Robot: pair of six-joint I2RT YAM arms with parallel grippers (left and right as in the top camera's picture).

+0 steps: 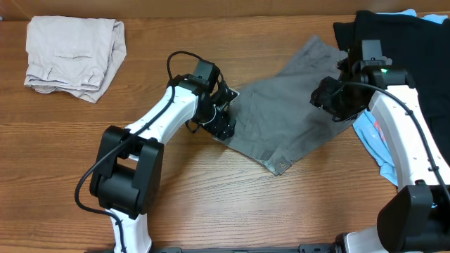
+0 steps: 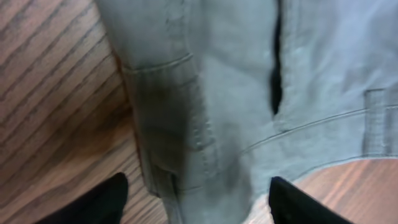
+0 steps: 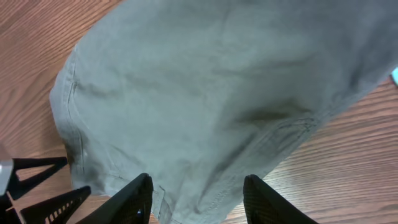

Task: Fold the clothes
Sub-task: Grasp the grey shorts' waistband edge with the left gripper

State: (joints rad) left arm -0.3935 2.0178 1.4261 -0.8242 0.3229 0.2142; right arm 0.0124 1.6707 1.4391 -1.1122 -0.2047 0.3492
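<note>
The grey shorts (image 1: pixel 288 112) lie spread on the table's middle right, waistband toward the front. My left gripper (image 1: pixel 223 119) is open at the shorts' left waistband corner; in the left wrist view its fingers (image 2: pixel 196 196) straddle the waistband edge (image 2: pixel 186 124) with a belt loop and a slit pocket. My right gripper (image 1: pixel 336 105) is part open, high above the shorts; in the right wrist view part of the shorts (image 3: pixel 211 93) shows between its fingers.
A folded beige garment (image 1: pixel 74 55) lies at the back left. A black garment (image 1: pixel 401 49) is heaped at the back right, with a light-blue one (image 1: pixel 376 144) below it under my right arm.
</note>
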